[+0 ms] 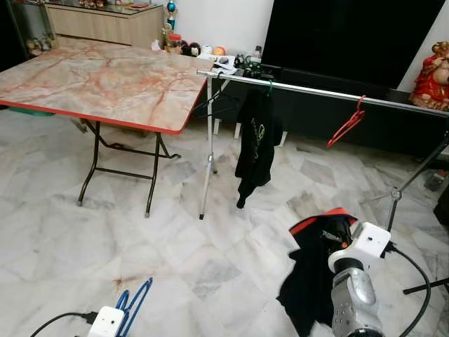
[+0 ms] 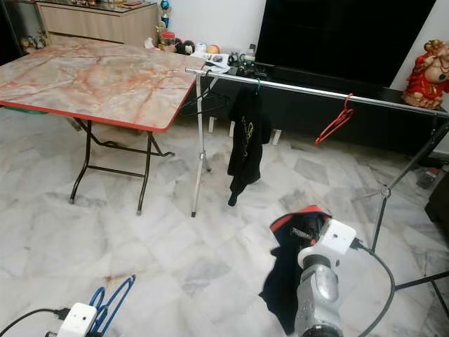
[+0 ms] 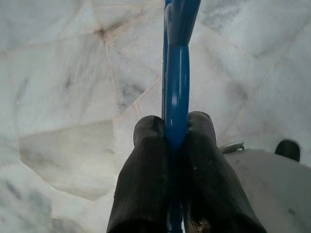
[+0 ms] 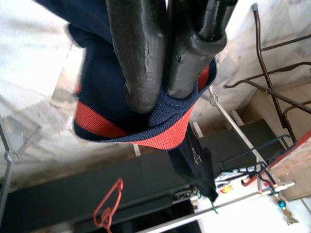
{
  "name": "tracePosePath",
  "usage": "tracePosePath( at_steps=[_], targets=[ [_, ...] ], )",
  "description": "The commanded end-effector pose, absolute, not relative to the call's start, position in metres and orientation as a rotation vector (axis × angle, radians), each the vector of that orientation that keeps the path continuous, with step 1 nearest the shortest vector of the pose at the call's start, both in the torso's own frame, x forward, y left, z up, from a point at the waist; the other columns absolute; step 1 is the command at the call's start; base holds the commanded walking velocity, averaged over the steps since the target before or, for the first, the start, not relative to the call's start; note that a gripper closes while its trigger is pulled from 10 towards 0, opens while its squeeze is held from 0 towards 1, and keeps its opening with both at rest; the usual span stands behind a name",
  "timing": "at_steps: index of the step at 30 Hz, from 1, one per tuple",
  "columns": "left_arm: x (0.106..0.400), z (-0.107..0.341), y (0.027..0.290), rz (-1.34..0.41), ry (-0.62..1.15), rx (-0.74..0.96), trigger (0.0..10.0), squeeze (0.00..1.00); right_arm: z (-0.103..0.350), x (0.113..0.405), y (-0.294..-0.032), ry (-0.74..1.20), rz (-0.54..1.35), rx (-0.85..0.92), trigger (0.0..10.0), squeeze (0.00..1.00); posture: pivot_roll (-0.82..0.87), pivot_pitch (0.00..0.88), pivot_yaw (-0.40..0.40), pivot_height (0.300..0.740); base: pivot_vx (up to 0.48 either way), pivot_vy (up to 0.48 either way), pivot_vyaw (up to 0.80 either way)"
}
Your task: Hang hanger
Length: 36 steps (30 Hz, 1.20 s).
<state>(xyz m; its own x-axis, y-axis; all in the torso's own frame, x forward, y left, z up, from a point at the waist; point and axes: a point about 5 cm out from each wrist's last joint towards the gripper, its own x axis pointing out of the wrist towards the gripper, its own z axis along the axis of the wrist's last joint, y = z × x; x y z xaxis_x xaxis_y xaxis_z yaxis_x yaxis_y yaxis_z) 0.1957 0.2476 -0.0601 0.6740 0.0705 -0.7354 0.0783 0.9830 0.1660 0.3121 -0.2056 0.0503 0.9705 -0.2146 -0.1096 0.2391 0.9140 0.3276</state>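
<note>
My left gripper (image 3: 170, 127) is shut on a blue plastic hanger (image 1: 133, 302), held low at the bottom left over the floor. My right gripper (image 4: 163, 94) is shut on a dark navy shirt with a red collar (image 1: 316, 270), which hangs below it at the bottom right. Ahead stands a metal clothes rail (image 1: 316, 90) on tripod legs. On the rail hang a black hanger (image 1: 214, 102), a black garment on a green hook (image 1: 256, 144) and a red hanger (image 1: 349, 124).
A marble-patterned folding table with a red edge (image 1: 105, 81) stands to the left of the rail. Behind the rail are a black TV unit (image 1: 330, 105) and a red figurine (image 1: 431, 77). The rail's right tripod leg (image 1: 414, 179) stands near my right arm. Marble floor lies between.
</note>
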Motion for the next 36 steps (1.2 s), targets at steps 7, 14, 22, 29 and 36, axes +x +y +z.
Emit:
tracePosePath(
  at_steps=[7, 14, 22, 29, 36],
  targets=[
    [0.176, -0.072, 0.245, 0.097, 0.883, 0.123, 10.0, 0.0, 0.059, 0.306, -0.2, -0.005, -0.237, 0.294, 10.0, 0.0, 0.12, 0.0, -0.084, 0.74, 0.0, 0.0, 0.0],
    [0.162, -0.083, 0.234, 0.079, 0.944, 0.101, 10.0, 0.0, 0.06, 0.303, -0.196, -0.009, -0.236, 0.291, 10.0, 0.0, 0.12, 0.0, -0.078, 0.74, 0.0, 0.274, 0.0],
    [0.155, -0.087, 0.228, 0.036, 0.979, 0.088, 10.0, 0.0, 0.063, 0.304, -0.193, -0.014, -0.228, 0.279, 10.0, 0.0, 0.12, 0.0, -0.074, 0.74, 0.0, 0.48, 0.0],
    [0.151, -0.089, 0.228, 0.043, 0.988, 0.086, 10.0, 0.0, 0.064, 0.304, -0.19, -0.013, -0.217, 0.27, 10.0, 0.0, 0.11, 0.0, -0.069, 0.74, 0.0, 0.48, 0.0],
    [0.15, -0.089, 0.229, 0.047, 0.995, 0.082, 10.0, 0.0, 0.064, 0.304, -0.191, -0.011, -0.225, 0.266, 10.0, 0.0, 0.11, 0.0, -0.063, 0.74, 0.0, 0.48, 0.0]
  ],
)
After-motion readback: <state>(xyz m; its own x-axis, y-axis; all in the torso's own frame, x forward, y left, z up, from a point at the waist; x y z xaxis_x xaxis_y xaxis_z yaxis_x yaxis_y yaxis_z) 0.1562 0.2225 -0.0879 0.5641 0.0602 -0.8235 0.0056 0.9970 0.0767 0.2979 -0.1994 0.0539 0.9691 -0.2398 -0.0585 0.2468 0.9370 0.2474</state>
